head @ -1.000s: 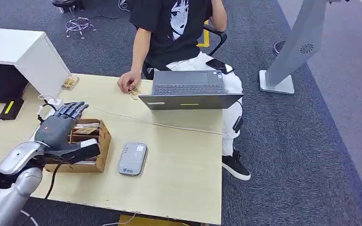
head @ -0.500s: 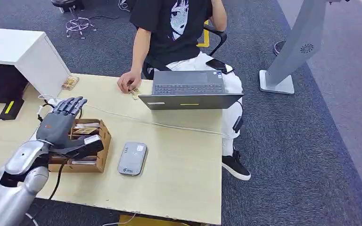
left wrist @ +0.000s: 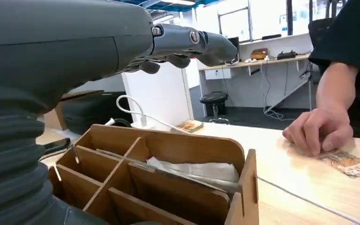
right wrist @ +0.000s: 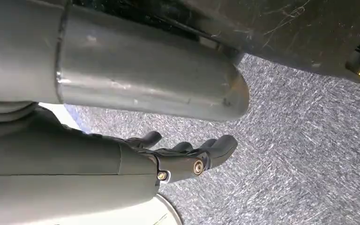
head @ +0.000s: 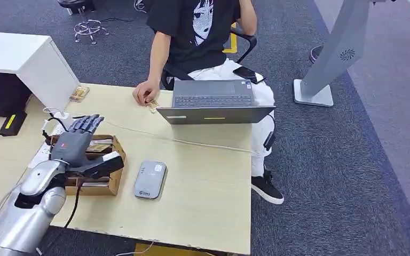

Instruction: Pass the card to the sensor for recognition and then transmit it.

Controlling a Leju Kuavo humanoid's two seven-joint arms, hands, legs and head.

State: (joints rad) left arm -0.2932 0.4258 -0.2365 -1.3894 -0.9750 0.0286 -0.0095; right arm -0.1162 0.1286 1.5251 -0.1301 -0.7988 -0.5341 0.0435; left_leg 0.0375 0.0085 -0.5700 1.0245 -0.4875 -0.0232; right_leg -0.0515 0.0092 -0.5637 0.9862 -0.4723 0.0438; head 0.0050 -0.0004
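from the head view, the left robot hand [head: 77, 146] hovers over the wooden box [head: 99, 169] on the desk [head: 203, 181], its fingers stretched out and apart toward the far side of the box, its thumb reaching across the box's edge nearest the grey sensor [head: 150, 180]; it holds nothing. the sensor lies flat on the desk just beside the box, on the side toward the laptop [head: 214, 106]. cards [head: 97, 146] lie inside the box's compartments, partly hidden under the robot hand. a white cable [head: 192, 143] runs across the desk from behind the box toward the laptop's side. a person sits behind the desk, their hand [head: 146, 92] resting on the desk well beyond the box, next to a small card [head: 153, 105]. a white cabinet [head: 24, 64] stands at the far corner past the box.

in the left wrist view, the left robot hand [left wrist: 122, 42] hangs above the wooden box [left wrist: 168, 178] with its fingers [left wrist: 187, 40] extended and nothing in them. white cards [left wrist: 197, 169] lie in a compartment of the box below the fingers. beyond the box the person's hand [left wrist: 319, 129] rests on the desk beside a patterned card [left wrist: 351, 163].

in the right wrist view, the right robot hand [right wrist: 168, 161] hangs over grey carpet [right wrist: 300, 140], fingers loosely spread, holding nothing.
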